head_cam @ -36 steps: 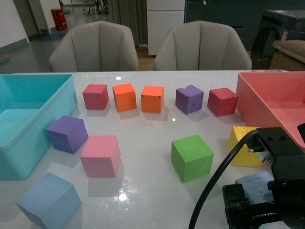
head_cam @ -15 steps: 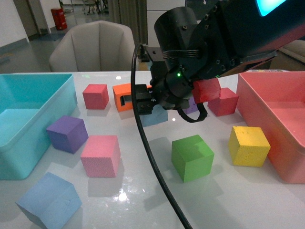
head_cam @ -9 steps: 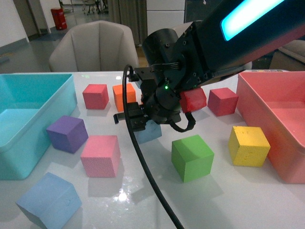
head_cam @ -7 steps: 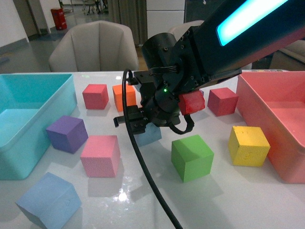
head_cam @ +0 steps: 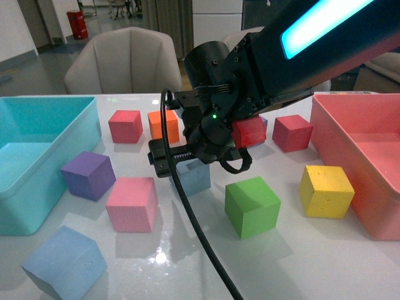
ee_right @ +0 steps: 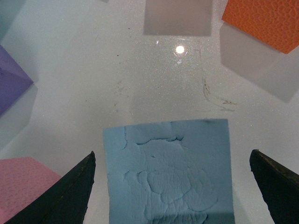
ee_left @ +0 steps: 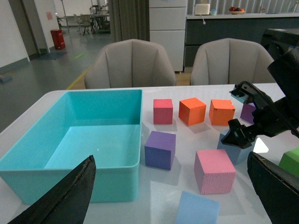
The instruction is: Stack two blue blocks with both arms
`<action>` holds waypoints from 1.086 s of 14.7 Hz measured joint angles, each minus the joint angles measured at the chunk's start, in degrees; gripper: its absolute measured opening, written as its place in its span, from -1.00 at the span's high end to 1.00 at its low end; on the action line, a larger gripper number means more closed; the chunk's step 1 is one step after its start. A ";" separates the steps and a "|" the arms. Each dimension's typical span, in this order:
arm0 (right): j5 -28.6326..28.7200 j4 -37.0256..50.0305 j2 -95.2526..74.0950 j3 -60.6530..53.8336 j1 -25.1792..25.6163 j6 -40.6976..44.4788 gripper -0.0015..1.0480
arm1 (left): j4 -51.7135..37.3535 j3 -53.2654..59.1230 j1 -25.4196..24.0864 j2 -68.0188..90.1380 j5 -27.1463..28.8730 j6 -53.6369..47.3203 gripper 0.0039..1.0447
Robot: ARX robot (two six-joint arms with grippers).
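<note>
One pale blue block point(head_cam: 195, 176) stands on the white table at the middle, under my right gripper point(head_cam: 181, 157). In the right wrist view this block point(ee_right: 168, 168) lies between the open fingers point(ee_right: 70, 191), with a gap on each side; the gripper point(ee_right: 172, 189) is not holding it. The other blue block point(head_cam: 62, 262) lies tilted at the front left. In the left wrist view it point(ee_left: 198, 210) sits low between the wide-open jaws of my left gripper point(ee_left: 170, 196), which is empty. The left arm is out of the front view.
A teal bin point(head_cam: 37, 162) stands at the left and a pink bin point(head_cam: 369, 144) at the right. A purple cube point(head_cam: 89, 175), a pink cube point(head_cam: 131, 203), a green cube point(head_cam: 251, 206) and a yellow cube point(head_cam: 325, 190) lie around. Red and orange cubes line the back.
My right arm swung from the front right to the table's middle, carrying the blue block. It lowered the block to the table, and the jaws now stand apart from it.
</note>
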State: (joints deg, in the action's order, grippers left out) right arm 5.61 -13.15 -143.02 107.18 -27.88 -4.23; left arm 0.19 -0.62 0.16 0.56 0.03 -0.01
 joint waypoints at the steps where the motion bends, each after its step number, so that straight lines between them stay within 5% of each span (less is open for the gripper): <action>1: 0.00 0.50 0.72 -0.74 0.00 -0.02 -0.88 | 0.00 0.00 0.00 0.00 0.00 0.00 -0.88; 5: -1.99 5.29 10.54 -8.17 -0.31 -0.48 -0.88 | 0.00 0.00 0.00 0.00 0.00 0.00 -0.88; 6: -7.04 13.92 19.34 -17.59 -0.17 -1.68 -0.88 | 0.00 0.00 0.00 0.00 0.00 0.00 -0.88; 7: -15.91 30.86 40.48 -43.60 1.86 -5.16 -0.88 | 0.00 -0.02 0.00 0.00 0.02 0.00 -0.88; 8: -19.23 36.02 54.34 -60.24 6.14 -7.19 -0.88 | 0.02 0.00 0.00 0.00 0.00 0.00 -0.88; 12: -19.39 45.00 57.07 -69.46 13.00 -6.99 -0.82 | -0.07 -0.02 -0.04 0.00 0.07 0.00 -0.88; 14: -16.24 59.91 63.84 -80.48 17.05 -1.22 -0.48 | -0.04 -0.02 -0.20 0.00 0.04 0.00 -0.88; 16: -12.15 58.77 77.50 -88.83 22.14 2.03 -0.09 | 0.02 0.00 -0.20 0.00 0.00 0.00 -0.88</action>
State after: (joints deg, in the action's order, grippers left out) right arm -6.55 45.63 -65.52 18.35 -5.74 -2.20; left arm 0.21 -0.62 -0.03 0.56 0.03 -0.01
